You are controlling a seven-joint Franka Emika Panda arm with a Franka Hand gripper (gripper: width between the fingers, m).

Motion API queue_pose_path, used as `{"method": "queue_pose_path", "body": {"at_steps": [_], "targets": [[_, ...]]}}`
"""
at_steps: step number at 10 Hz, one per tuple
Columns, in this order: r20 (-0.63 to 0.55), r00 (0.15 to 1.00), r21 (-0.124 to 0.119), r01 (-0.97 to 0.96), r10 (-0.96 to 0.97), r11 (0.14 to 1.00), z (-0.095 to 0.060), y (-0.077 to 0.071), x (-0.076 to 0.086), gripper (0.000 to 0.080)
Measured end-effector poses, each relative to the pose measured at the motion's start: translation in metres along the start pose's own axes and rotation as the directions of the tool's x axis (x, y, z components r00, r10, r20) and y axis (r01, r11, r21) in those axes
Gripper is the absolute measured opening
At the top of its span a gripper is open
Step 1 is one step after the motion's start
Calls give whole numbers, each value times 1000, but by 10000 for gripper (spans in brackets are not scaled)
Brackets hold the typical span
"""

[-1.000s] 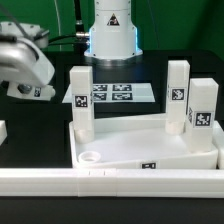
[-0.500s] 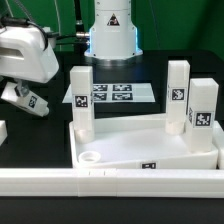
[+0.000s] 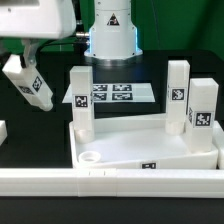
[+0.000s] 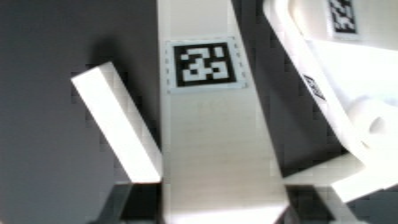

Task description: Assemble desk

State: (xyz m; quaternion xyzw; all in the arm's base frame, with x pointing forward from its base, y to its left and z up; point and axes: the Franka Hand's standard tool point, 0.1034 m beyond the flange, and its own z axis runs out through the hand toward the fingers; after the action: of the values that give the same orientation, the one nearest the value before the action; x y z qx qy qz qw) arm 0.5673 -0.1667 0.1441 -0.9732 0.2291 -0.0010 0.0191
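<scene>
The white desk top point(image 3: 140, 145) lies in the middle with three white tagged legs standing upright in its corners: one on the exterior view's left point(image 3: 80, 100) and two on the right point(image 3: 178, 95) point(image 3: 203, 115). A round socket point(image 3: 91, 157) at its near left corner is open. My gripper point(image 3: 24, 60) is at the upper left, shut on the fourth leg point(image 3: 30, 85), which hangs tilted above the black table, left of the desk top. In the wrist view this leg point(image 4: 205, 110) runs between my dark fingers point(image 4: 139, 200), its tag facing the camera.
The marker board point(image 3: 112, 95) lies behind the desk top, before the robot base point(image 3: 110, 30). A long white rail bar point(image 3: 100, 182) runs along the front edge. A small white piece point(image 3: 2, 130) sits at the left edge. Another white block point(image 4: 116, 125) shows beside the held leg.
My gripper has risen, carrying the leg up from near the table. The leg now hangs more steeply tilted.
</scene>
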Motion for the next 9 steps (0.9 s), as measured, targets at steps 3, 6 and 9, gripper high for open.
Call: {"method": "queue_pose_path", "body": {"at_steps": [3,6,9], "targets": [[3,1000,-4,4,-4,1000,2,-2,0,291],[-76,992,-26,98,-100,995,-20,-36,23,291],[-206,974,-36,92,-97,995,-19,-37,32,291]]}}
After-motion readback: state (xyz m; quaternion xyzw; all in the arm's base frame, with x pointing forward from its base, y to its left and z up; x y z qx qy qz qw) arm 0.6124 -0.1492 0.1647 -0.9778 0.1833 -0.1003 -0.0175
